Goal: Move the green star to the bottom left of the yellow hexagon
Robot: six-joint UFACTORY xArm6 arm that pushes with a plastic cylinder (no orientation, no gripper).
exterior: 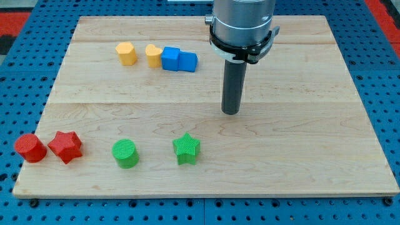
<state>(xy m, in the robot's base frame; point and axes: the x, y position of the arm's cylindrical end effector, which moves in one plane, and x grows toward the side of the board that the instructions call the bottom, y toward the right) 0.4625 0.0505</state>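
The wooden board (312,156) fills most of the view and lies on a blue pegboard (381,94) that shows along every edge. Coming down from the view's top edge, right of centre, is the arm's grey metal housing (242,22) with a black ring around its lower rim. From it hangs the straight dark rod (232,84). My tip (230,112) sits on the board near its middle, touching no block; it is a plain rod end with nothing that opens, closes or holds.

The green star (186,149) lies toward the board's bottom edge, a little left of centre, below and to the left of my tip and clearly apart from it. The green cylinder (125,153) stands near it on its left, also by the bottom edge. In the bottom-left corner the red star (65,146) and the red cylinder (30,148) sit just beside each other, the cylinder right at the left edge.

Near the top edge, left of centre, runs a short row. The yellow hexagon (126,53) is leftmost and stands apart from the rest. To its right the yellow heart (154,55) touches the first blue block (170,59), which touches the second blue block (187,61). The green star is well apart from the yellow hexagon, below it and off to its right.
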